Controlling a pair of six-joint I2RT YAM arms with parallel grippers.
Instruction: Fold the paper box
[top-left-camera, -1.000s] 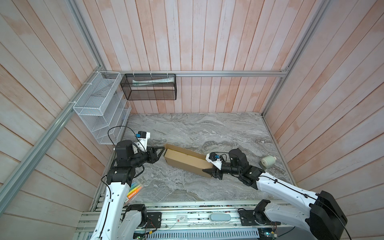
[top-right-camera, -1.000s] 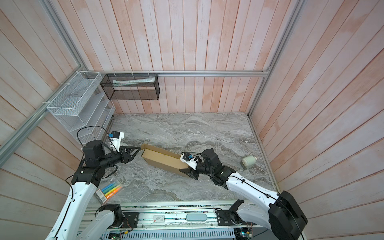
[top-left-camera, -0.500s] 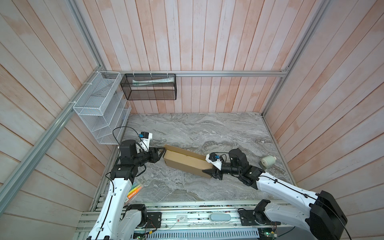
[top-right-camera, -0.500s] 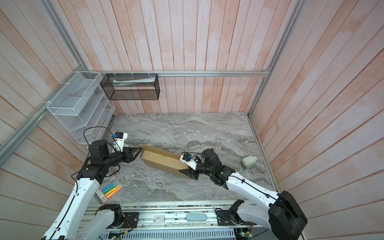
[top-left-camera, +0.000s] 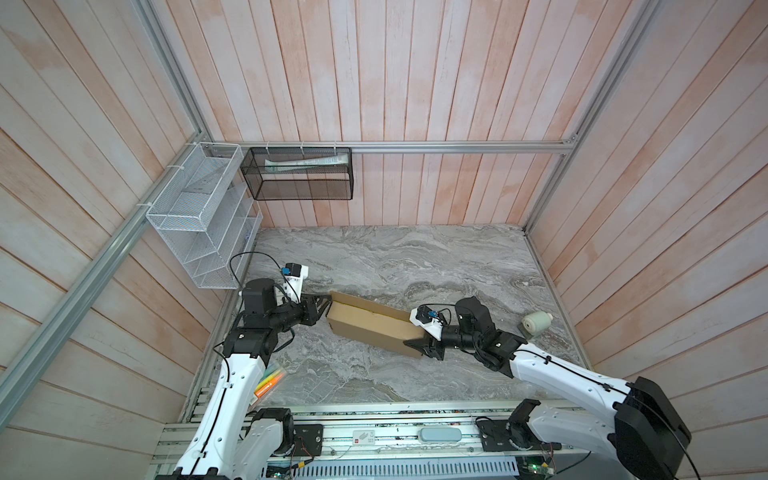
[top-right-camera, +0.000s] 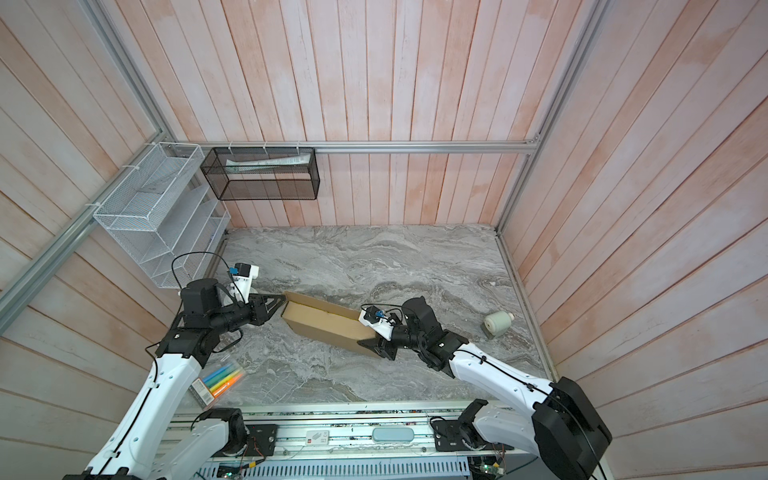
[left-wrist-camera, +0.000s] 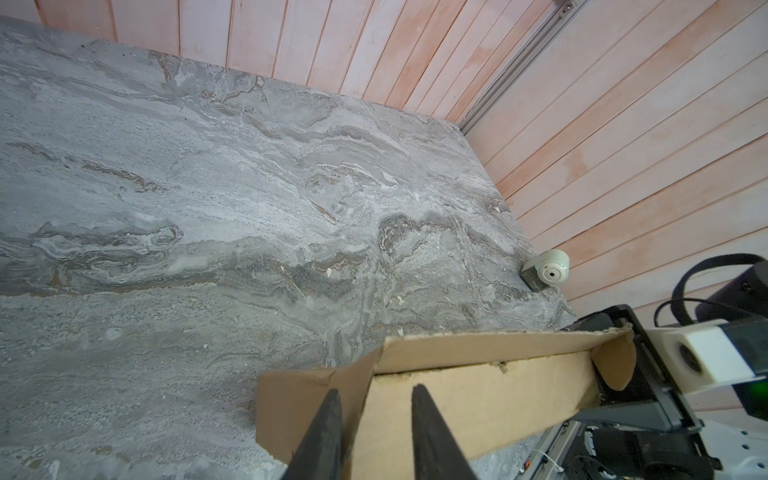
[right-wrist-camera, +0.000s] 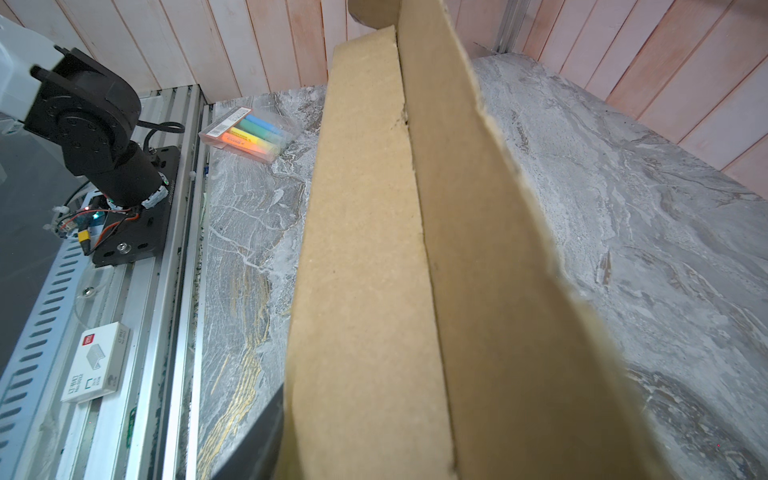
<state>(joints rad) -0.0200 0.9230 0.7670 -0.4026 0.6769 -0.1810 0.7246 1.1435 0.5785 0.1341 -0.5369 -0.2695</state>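
Observation:
The paper box (top-left-camera: 374, 328) (top-right-camera: 328, 324) is a long, narrow brown cardboard tray, held slanted across the middle of the marble table. My left gripper (top-left-camera: 326, 305) (top-right-camera: 279, 304) is at its left end. In the left wrist view the left gripper (left-wrist-camera: 376, 395) straddles the box's (left-wrist-camera: 478, 399) end flap: one finger lies against the flap's outside, the other stands off it inside. My right gripper (top-left-camera: 415, 336) (top-right-camera: 370, 334) is shut on the box's right end. In the right wrist view the box (right-wrist-camera: 365, 249) fills the frame, with one dark finger (right-wrist-camera: 257, 436) showing beside it.
A pack of highlighters (top-left-camera: 268, 380) (right-wrist-camera: 249, 139) lies at the front left, by my left arm. A pale roll (top-left-camera: 536, 323) (left-wrist-camera: 548, 270) sits near the right wall. A white wire rack (top-left-camera: 199, 216) and a black mesh basket (top-left-camera: 299, 174) hang on the walls at the back left.
My left gripper has sunk a little at the box's left end, and its jaws have narrowed around the end flap. The right arm and the box have hardly moved.

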